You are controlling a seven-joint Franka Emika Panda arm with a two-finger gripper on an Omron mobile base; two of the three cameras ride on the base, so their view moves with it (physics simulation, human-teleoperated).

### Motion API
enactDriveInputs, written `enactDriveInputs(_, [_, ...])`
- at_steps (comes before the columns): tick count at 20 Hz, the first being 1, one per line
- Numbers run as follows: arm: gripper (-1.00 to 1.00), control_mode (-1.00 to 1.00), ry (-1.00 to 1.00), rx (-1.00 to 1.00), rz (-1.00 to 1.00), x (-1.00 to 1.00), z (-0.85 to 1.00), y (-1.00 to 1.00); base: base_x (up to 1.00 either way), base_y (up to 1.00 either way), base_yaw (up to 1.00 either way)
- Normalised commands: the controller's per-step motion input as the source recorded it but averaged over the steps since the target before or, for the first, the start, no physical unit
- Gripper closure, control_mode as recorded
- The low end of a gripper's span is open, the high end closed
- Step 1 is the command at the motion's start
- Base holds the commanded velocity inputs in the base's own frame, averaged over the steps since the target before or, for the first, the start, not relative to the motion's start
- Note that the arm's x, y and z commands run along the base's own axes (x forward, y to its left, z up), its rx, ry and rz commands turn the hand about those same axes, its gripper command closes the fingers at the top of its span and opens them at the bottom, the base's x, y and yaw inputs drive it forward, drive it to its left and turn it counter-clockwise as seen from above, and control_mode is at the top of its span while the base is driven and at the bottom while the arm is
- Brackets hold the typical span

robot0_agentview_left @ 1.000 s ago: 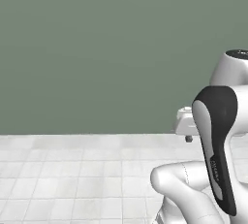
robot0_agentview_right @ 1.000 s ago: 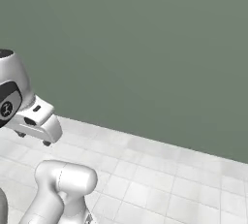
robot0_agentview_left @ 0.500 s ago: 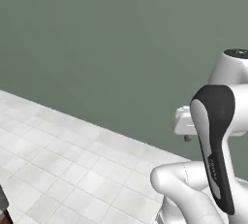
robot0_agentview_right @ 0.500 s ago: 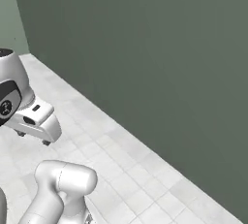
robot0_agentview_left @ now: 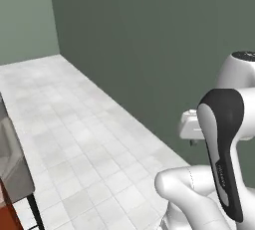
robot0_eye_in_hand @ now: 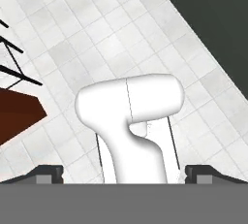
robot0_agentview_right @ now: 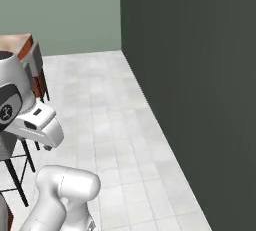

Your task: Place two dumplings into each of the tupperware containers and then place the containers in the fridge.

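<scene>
At the far left of the left base view a grey slab (robot0_agentview_left: 14,172) on thin dark legs is cut off by the edge, with a reddish-brown corner (robot0_agentview_left: 5,208) under it; what it belongs to is hard to say. In the right base view a brown-topped piece of furniture (robot0_agentview_right: 21,44) sits far left, also cut off. The hand view has a dark brown slab (robot0_eye_in_hand: 17,114) at its left.

The tiled floor (robot0_agentview_left: 79,124) takes up the middle, and the dark green wall (robot0_agentview_right: 200,75) closes the right.

The claw (robot0_eye_in_hand: 124,173) has its tips spread wide with nothing held between them.

The step in hand looks like driving the base to the work area. To do it well, steer toward the furniture on the left, keep the arm tucked and stay clear of the wall. Keep the claw wide open, ready for the first dumpling.

I cannot tell from here where the dumplings, containers and fridge stand; likely off to the left.
</scene>
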Motion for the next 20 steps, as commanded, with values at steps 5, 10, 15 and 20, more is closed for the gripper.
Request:
enactDriveInputs(5, [-1.00,1.00,0.00,0.00,0.00,0.00,0.00,0.00,1.00,-0.43,0.67])
enactDriveInputs(10, [-1.00,1.00,0.00,0.00,0.00,0.00,0.00,0.00,1.00,-0.34,0.68])
enactDriveInputs(15, [-1.00,1.00,0.00,0.00,0.00,0.00,0.00,0.00,1.00,-0.33,0.68])
enactDriveInputs(20, [-1.00,1.00,0.00,0.00,0.00,0.00,0.00,0.00,1.00,-0.48,0.65])
